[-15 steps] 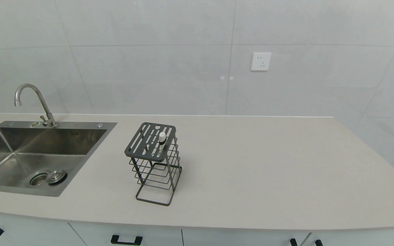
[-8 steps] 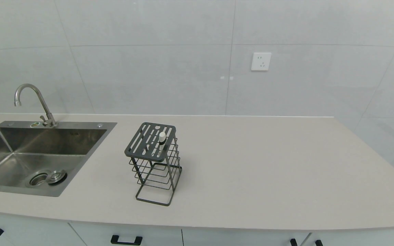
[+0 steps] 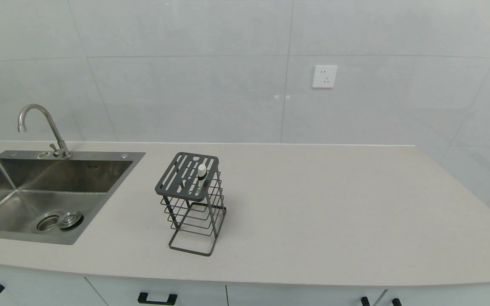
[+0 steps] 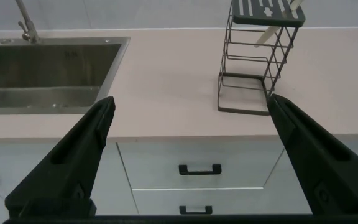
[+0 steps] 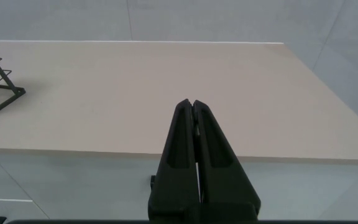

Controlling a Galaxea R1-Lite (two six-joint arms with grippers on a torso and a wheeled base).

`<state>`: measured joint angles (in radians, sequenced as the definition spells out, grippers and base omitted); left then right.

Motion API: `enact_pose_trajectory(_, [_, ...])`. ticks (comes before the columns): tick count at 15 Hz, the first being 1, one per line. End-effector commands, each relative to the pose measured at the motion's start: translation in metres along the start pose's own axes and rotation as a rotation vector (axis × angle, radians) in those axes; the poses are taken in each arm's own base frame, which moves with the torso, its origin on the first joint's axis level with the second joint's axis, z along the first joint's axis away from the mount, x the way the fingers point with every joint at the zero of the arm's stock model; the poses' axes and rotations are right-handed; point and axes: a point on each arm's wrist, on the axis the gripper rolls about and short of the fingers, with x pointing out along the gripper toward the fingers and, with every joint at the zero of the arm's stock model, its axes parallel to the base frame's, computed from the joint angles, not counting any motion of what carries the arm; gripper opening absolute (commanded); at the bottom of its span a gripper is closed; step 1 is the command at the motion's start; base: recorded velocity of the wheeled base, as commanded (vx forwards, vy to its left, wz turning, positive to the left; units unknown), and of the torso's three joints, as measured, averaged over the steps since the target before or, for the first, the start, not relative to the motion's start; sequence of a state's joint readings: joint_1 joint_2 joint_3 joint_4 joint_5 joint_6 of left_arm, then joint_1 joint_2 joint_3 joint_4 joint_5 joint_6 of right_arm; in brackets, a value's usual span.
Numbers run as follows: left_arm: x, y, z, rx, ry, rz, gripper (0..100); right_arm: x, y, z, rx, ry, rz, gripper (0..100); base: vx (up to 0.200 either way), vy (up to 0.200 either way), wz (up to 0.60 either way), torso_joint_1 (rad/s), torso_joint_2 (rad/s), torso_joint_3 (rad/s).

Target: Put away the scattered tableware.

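A dark wire cutlery rack (image 3: 192, 202) stands on the beige counter (image 3: 334, 212), just right of the sink. A white-handled utensil (image 3: 201, 171) sticks up through one slot of its slatted top. In the left wrist view the rack (image 4: 257, 59) stands ahead on the counter, the utensil's lower end slanting inside it. My left gripper (image 4: 191, 106) is open, held in front of the counter edge above the counter's height. My right gripper (image 5: 193, 109) is shut with nothing in it, level with the counter's front edge, right of the rack.
A steel sink (image 3: 36, 191) with a curved tap (image 3: 41, 127) fills the counter's left end. Drawers with black handles (image 4: 199, 169) sit below the counter. A wall socket (image 3: 324, 76) is on the tiled wall. The counter ends at the right (image 3: 462, 182).
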<state>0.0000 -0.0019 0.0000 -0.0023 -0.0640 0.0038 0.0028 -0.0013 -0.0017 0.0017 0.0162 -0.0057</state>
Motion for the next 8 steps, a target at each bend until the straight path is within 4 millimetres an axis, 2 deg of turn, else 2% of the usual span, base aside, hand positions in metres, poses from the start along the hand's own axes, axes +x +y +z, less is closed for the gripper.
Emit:
enact_pose_trajectory(1, [0.0001,0.0000,0.0000,0.001,0.003,0.000,100,0.0001,0.0000,0.0000,0.000,0.001,0.001,0,0.000,0.000,0.00,0.000,0.00,0.000])
enact_pose_trajectory(8, [0.0001,0.0000,0.0001,0.001,0.001,0.000,100,0.0001,-0.0004,-0.0002,-0.002,0.003,-0.020,0,0.000,0.000,0.00,0.000,0.00,0.000])
